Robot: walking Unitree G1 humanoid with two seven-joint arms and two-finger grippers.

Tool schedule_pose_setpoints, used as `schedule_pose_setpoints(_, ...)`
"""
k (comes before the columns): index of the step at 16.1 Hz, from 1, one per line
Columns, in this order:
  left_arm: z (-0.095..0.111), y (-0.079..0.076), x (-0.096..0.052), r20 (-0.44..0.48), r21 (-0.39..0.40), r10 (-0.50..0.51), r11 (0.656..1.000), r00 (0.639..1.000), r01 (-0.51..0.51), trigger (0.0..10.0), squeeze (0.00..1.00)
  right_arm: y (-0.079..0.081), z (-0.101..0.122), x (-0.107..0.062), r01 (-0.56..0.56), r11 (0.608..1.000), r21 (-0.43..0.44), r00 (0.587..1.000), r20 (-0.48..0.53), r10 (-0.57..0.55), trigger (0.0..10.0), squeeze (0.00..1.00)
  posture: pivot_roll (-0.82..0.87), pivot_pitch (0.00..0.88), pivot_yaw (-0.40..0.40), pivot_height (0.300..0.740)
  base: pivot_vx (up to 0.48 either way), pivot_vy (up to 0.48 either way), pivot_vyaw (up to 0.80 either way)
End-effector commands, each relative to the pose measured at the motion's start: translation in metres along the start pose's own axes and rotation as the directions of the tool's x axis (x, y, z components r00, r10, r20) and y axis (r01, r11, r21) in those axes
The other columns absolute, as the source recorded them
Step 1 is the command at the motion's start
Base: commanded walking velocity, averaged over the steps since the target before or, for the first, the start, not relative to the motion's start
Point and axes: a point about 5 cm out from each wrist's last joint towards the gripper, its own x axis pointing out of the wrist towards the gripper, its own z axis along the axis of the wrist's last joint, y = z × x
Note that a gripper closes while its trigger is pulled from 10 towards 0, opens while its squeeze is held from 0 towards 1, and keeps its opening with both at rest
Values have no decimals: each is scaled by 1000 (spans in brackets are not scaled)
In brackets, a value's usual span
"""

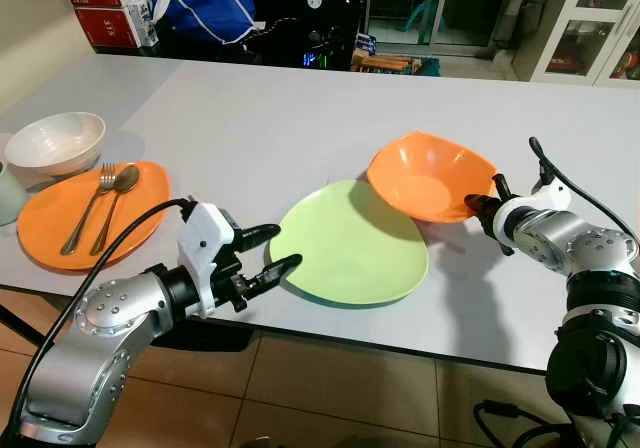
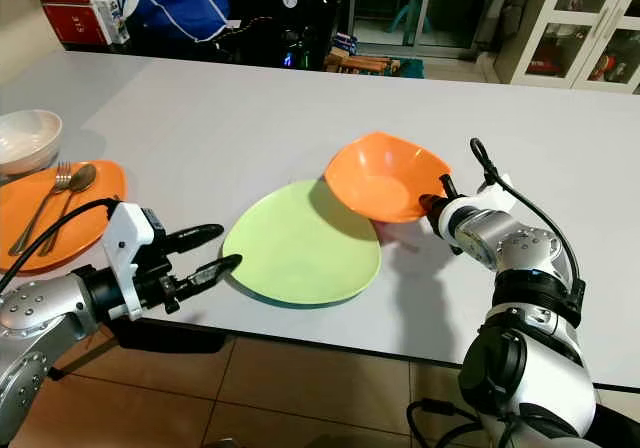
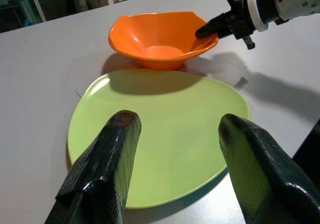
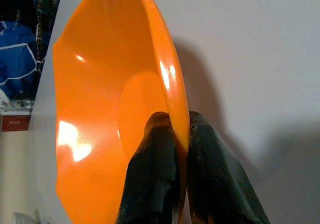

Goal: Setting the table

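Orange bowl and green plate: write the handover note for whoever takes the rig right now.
Right pincer: shut on the rim of the glossy orange plastic bowl, which is tilted beside the flat light-green plate, overlapping its far edge.
Left pincer: open, empty, at the green plate's near-left edge.
Done: round orange plate with metal fork and spoon, white bowl behind it.
Left: probably seat the orange bowl, add cutlery.

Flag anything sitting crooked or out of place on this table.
The orange bowl is tilted, its rim pinched by the right gripper and overlapping the edge of the green plate. The left gripper waits open at the plate's near edge.
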Motion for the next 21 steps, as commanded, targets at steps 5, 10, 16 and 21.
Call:
schedule_pose_setpoints(5, 2, -1, 0, -7, 16, 0, 1000, 1000, 0, 10000, 0, 13, 8, -1, -25, 999, -23, 999, 22, 26, 10000, 0, -17, 0, 11, 740, 0, 0, 0)
schedule_pose_setpoints(10, 2, 1, 1, -11, 18, 7, 1000, 1000, -7, 10000, 0, 14, 9, -1, -17, 999, -43, 1000, 24, 18, 10000, 1000, -19, 0, 11, 740, 0, 0, 0)
schedule_pose_setpoints(16, 2, 2, 7, -17, 23, 9, 1000, 1000, -8, 10000, 0, 8, 14, -4, 11, 999, -42, 999, 42, -9, 10000, 1000, -29, 0, 19, 740, 0, 0, 0)
schedule_pose_setpoints(21, 1, 0, 10, -14, 20, 1, 1000, 1000, -1, 10000, 0, -2, 16, -4, 40, 999, -13, 998, 59, -39, 10000, 1000, -29, 0, 16, 740, 0, 0, 0)
